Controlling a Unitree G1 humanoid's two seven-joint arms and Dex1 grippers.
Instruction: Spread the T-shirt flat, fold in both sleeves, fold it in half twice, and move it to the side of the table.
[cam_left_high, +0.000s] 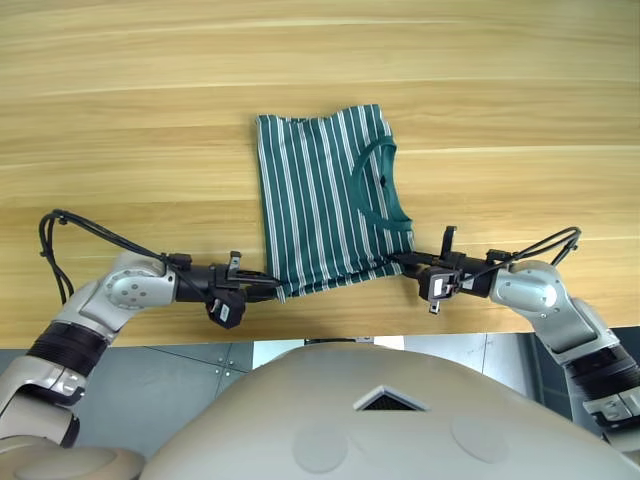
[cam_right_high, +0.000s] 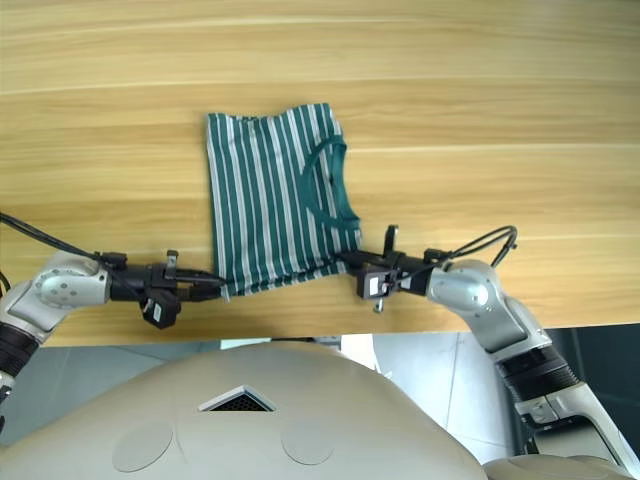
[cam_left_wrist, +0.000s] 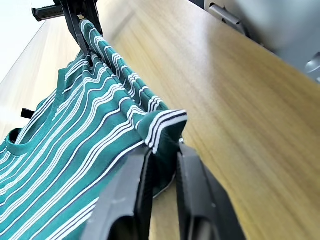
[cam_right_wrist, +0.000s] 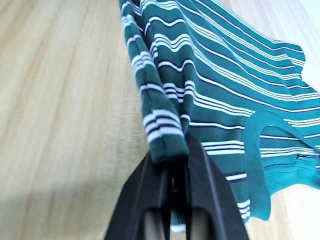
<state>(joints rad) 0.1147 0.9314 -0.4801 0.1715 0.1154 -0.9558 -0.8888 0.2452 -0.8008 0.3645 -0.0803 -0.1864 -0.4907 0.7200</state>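
Your striped T-shirt is lying folded narrow near the front edge of the table, with its near hem lifted. The left gripper and right gripper are each clamped on a corner. Pull unevenly and I'd bet a layer slips out and skews the fold.

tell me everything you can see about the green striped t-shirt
The green T-shirt with thin white stripes looks like soft knit cloth, folded into a rough rectangle with layered edges. Its plain green neckline band shows toward the robot's right. The far part lies on the light wooden table; the near edge is stretched between the left gripper and the right gripper, each shut on one near corner, lifting it slightly.
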